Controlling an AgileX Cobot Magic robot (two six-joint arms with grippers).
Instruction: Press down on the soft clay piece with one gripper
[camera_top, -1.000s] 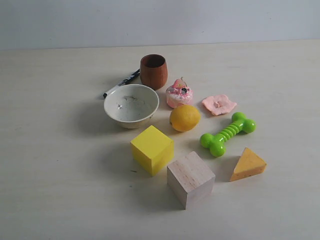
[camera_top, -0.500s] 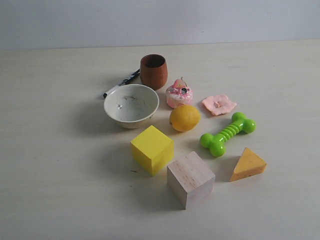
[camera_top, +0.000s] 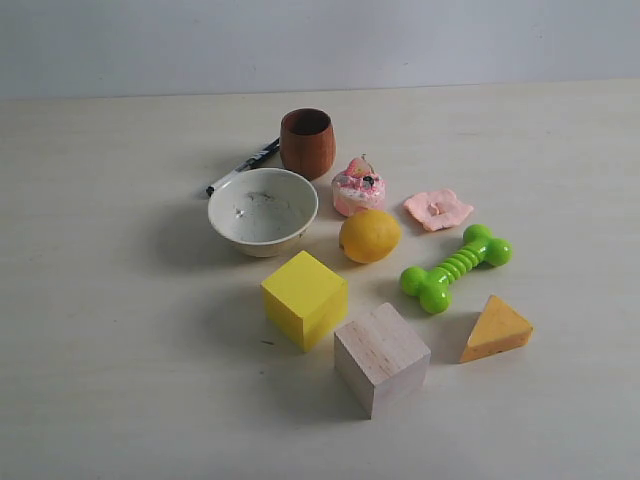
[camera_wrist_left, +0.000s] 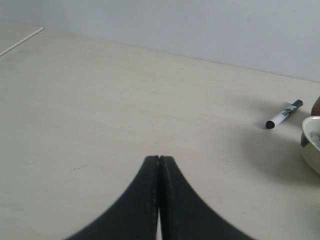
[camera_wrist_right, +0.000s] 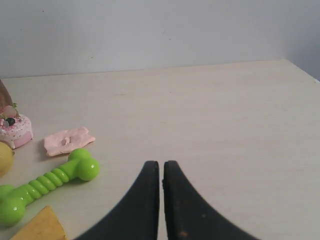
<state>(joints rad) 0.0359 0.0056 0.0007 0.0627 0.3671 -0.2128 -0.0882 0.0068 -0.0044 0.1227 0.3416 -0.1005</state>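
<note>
Logging the current state of the rig. Neither arm shows in the exterior view, so I read both grippers from their wrist cameras only.

Right gripper (camera_wrist_right: 161, 165): black fingers drawn together with only a hairline slit between them, nothing held, poised above bare table (camera_wrist_right: 225, 125). The soft clay piece (camera_wrist_right: 68, 140) lies flat on the table, well apart from those fingertips and not in contact. The green dumbbell toy (camera_wrist_right: 47, 180) lies just beside the clay, on the gripper's side of it.

Left gripper (camera_wrist_left: 159, 159): fingers pressed fully together, nothing held. The clay does not appear in its view; I see only the marker (camera_wrist_left: 284, 114) and the edge of the white bowl (camera_wrist_left: 311, 142).

Exterior view: the clay (camera_top: 438, 209) sits right of centre, ragged-edged, with a shallow dent near its middle. It is near the pink-and-white cake chunk (camera_top: 358, 187) on its left but not touching. The lemon (camera_top: 369, 236) lies nearer the camera than the cake chunk. The green toy (camera_top: 455, 267) lies just in front of the clay.
</note>
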